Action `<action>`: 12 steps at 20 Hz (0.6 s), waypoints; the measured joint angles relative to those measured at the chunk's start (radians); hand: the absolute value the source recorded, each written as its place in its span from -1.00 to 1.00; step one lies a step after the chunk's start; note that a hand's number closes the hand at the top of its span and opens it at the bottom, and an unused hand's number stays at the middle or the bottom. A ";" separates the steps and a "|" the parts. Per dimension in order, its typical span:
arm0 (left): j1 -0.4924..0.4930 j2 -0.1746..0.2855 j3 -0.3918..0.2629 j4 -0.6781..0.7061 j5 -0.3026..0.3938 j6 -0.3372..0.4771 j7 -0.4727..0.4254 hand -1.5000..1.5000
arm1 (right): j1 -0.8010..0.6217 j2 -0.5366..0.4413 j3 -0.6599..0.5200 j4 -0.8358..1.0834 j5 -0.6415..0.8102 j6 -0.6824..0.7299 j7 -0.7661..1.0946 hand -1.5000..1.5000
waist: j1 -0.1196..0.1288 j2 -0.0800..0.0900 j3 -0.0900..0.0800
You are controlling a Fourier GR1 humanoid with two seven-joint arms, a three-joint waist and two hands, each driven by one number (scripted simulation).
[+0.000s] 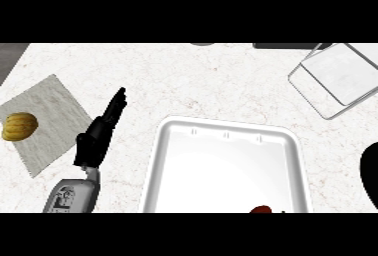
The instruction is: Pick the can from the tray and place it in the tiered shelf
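Note:
A white tray [166, 165] lies on the counter in the lower middle of the head view. At its near edge, cut by the view's lower border, shows a small red top [260, 209], likely the can. The tiered shelf [336, 77], a wire frame with pale levels, stands at the upper right. My left hand [100, 135] rests left of the tray, fingers straight and pointing away, holding nothing. A black shape at the right edge [370, 172] may be my right hand; its fingers cannot be made out.
A grey cloth [52, 107] lies at the left with a yellow squash-like thing [18, 126] on it. A dark object [284, 45] sits at the counter's far edge. Bare marble lies between tray and shelf.

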 measured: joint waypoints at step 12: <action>-0.027 -0.003 0.012 0.013 0.006 0.002 0.007 0.00 | 0.086 -0.307 -0.060 0.145 -0.024 0.172 0.171 -1.00 | 0.002 0.010 0.004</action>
